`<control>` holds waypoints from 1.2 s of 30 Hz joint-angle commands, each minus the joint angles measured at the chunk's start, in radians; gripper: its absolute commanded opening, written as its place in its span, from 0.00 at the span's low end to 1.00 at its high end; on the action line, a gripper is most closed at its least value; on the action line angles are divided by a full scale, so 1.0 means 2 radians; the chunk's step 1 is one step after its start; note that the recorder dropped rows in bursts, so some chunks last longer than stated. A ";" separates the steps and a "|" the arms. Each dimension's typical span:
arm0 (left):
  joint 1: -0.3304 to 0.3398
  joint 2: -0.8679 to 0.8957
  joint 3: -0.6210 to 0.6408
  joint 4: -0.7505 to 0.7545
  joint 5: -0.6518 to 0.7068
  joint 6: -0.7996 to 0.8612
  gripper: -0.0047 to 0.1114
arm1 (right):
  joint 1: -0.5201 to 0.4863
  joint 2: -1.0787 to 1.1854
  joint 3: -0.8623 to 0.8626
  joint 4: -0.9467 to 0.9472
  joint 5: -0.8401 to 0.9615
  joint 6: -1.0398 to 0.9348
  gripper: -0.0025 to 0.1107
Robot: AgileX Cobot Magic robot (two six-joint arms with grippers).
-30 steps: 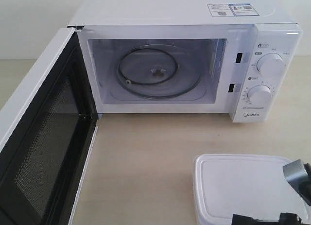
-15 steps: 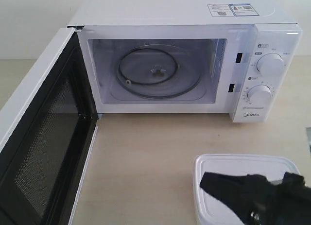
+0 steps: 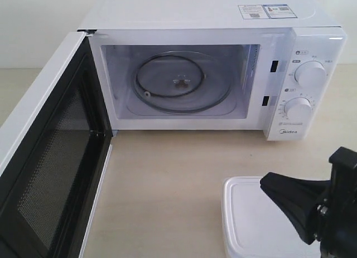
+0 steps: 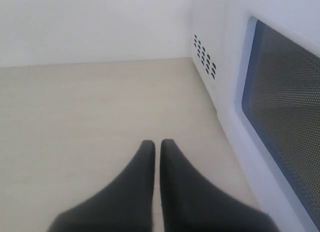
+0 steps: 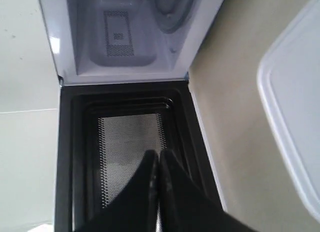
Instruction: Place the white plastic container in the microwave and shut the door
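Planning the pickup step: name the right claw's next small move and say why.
Probably open the right claw and lower it toward the container: the claw is shut and hovers near it, the container sits outside the microwave, and the door is already open.

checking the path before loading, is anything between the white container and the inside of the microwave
Nothing visible does. Only bare table lies between the white plastic container and the microwave. The door is swung wide open off to the side, and the cavity holds just its glass turntable.
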 commanded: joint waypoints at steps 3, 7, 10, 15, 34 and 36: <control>0.001 -0.001 0.001 -0.004 -0.001 -0.004 0.08 | -0.002 -0.001 0.004 -0.014 0.076 -0.012 0.02; 0.001 -0.001 0.001 -0.004 -0.001 -0.004 0.08 | -0.002 -0.001 0.004 -0.027 0.144 -0.011 0.02; 0.001 -0.001 0.001 -0.004 -0.001 -0.004 0.08 | -0.002 -0.001 0.004 -0.040 0.196 -0.011 0.02; 0.001 -0.001 0.001 -0.004 -0.001 -0.004 0.08 | -0.002 -0.001 0.004 -0.079 0.279 -0.021 0.02; 0.001 -0.001 0.001 -0.004 -0.001 -0.004 0.08 | -0.054 0.000 0.004 -0.049 0.299 -0.047 0.02; 0.001 -0.001 0.001 -0.004 -0.001 -0.004 0.08 | -0.068 0.000 0.004 -0.049 0.299 -0.052 0.02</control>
